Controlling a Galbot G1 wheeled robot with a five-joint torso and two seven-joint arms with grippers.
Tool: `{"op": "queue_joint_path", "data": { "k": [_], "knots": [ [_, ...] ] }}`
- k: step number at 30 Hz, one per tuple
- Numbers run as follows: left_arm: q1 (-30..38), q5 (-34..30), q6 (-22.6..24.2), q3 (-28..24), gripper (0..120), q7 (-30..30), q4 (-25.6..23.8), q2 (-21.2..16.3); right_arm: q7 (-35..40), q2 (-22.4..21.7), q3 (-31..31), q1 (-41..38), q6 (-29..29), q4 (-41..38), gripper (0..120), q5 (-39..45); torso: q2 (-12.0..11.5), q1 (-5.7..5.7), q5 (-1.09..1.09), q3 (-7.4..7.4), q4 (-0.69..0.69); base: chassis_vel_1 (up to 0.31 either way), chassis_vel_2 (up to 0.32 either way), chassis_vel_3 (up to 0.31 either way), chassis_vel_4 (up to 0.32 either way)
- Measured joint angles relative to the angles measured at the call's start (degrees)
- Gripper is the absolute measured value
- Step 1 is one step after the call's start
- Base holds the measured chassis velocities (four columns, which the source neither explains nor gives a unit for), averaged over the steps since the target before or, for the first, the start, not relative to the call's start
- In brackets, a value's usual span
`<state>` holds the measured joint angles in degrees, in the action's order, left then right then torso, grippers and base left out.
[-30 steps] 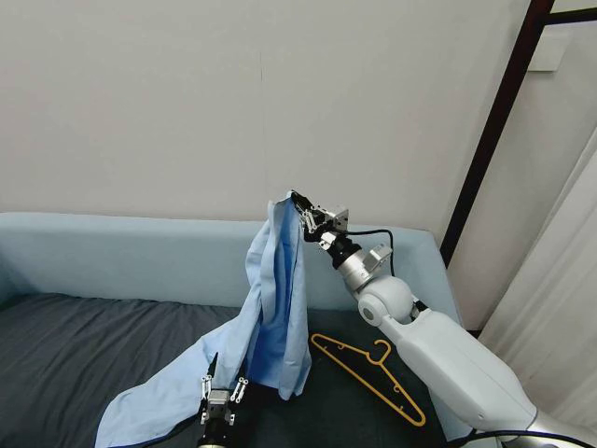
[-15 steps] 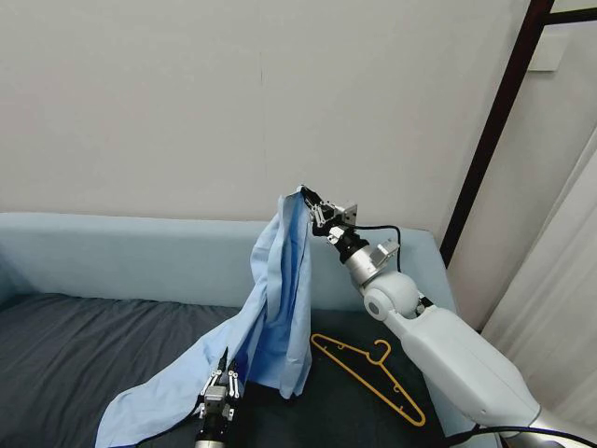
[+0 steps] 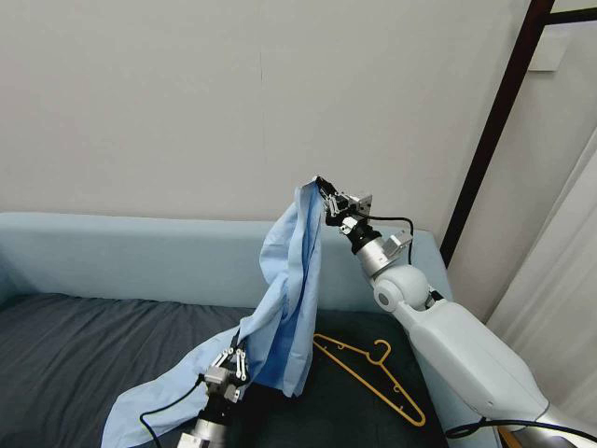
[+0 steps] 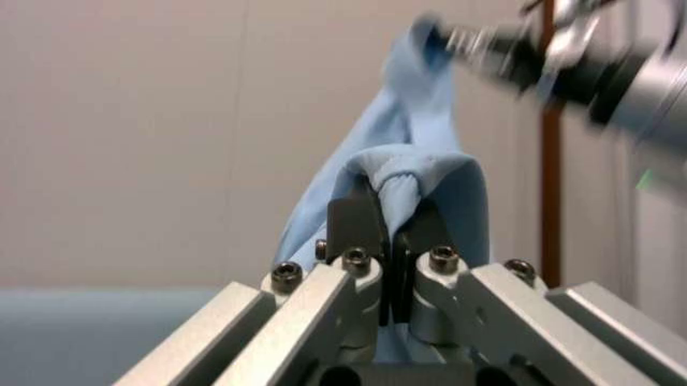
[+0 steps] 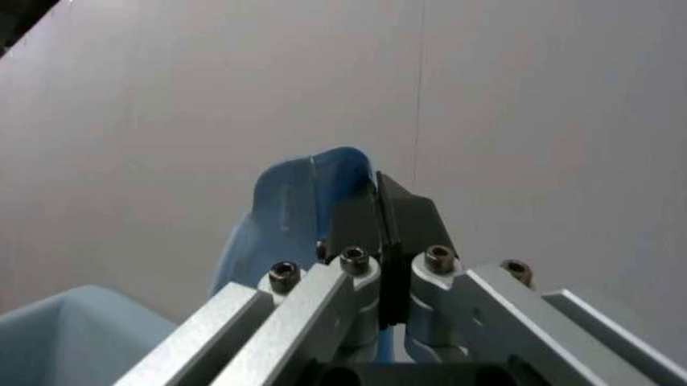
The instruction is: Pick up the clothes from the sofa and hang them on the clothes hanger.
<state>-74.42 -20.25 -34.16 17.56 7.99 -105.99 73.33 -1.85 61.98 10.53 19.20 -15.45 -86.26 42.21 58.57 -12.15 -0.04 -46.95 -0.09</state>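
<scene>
A light blue garment [image 3: 284, 280] hangs stretched over the dark sofa seat [image 3: 65, 355]. My right gripper [image 3: 322, 189] holds its top edge high in front of the wall, shut on the fabric [image 5: 311, 181]. Low at the front, my left gripper [image 3: 233, 357] is shut on a lower fold of the same garment [image 4: 413, 173]. The garment's tail trails down to the seat at the lower left. A yellow clothes hanger [image 3: 373, 369] lies flat on the seat, right of the garment and under my right arm.
The pale blue sofa back [image 3: 121, 257] runs along the white wall. A dark pole [image 3: 490, 131] stands at the right, with a light curtain [image 3: 560, 308] beside it. A black cable [image 3: 163, 420] trails from my left arm.
My right gripper has carried the garment's top to the right. My left gripper has risen and shifted right, now pinching the lower fold.
</scene>
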Motion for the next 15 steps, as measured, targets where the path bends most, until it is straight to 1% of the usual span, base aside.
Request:
{"op": "queue_joint_path", "data": {
  "k": [1,5,6,8,9,10,11,13,14,15],
  "knots": [
    [0.27,-3.91,1.52,-0.22,0,1.62,-3.19,-1.07,0.19,0.0,0.0,-0.02,0.0,0.7,0,-0.18,0.0,0.0,0.0,0.0,0.0,0.0,0.0,0.0,0.0],
    [0.51,-13.81,5.85,-0.49,0,3.63,-10.16,-3.28,0.63,0.03,-0.02,-0.01,0.03,1.95,0,-0.45,0.0,0.0,0.0,0.0,0.01,0.0,0.0,0.0,0.0],
    [0.51,-13.81,5.85,-0.49,0,3.63,-10.16,-3.28,0.63,0.03,-0.02,-0.01,0.03,1.95,0,-0.45,0.0,0.0,0.0,0.0,0.01,0.0,0.0,0.0,0.0],
    [0.49,-17.49,7.62,-0.54,0,3.75,-13.02,-3.68,0.76,0.06,-0.13,-0.04,0.09,2.34,0,-0.46,0.0,0.0,0.0,0.0,0.02,0.0,0.0,0.0,0.0],
    [0.37,-21.76,9.11,-0.58,0,3.71,-15.99,-3.61,0.85,0.08,-0.33,-0.17,0.15,2.61,0,-0.41,0.0,0.0,0.0,0.0,0.01,0.0,0.0,0.0,0.0],
    [0.27,-23.79,9.49,-0.57,0,3.6,-17.06,-3.37,0.86,0.07,-0.42,-0.19,0.18,2.67,0,-0.34,0.0,0.0,0.0,0.0,0.01,0.0,0.0,0.0,0.0],
    [0.12,-25.62,9.69,-0.45,0,3.54,-17.74,-3.08,0.85,0.06,-0.46,-0.19,0.2,2.7,0,-0.31,0.0,0.0,0.01,0.0,0.01,0.0,0.0,0.0,0.0],
    [0.04,-26.46,9.74,-0.35,0,3.43,-17.92,-2.9,0.84,0.04,-0.5,-0.19,0.21,2.72,0,-0.28,0.0,0.0,0.01,0.0,0.01,0.0,0.0,0.0,0.0],
    [-0.29,-29.9,9.76,0.2,0,2.81,-17.64,-2.06,0.7,0.02,-0.75,-0.02,0.21,2.76,0,-0.24,0.0,0.0,0.0,0.0,0.01,0.0,0.0,0.0,0.0],
    [-0.42,-33.07,9.31,0.96,0,2.52,-15.63,-1.23,0.55,0.05,-0.9,0.22,0.21,2.81,0,-0.17,0.0,0.01,0.0,0.0,0.01,0.0,0.0,0.0,0.0]
  ]
}}
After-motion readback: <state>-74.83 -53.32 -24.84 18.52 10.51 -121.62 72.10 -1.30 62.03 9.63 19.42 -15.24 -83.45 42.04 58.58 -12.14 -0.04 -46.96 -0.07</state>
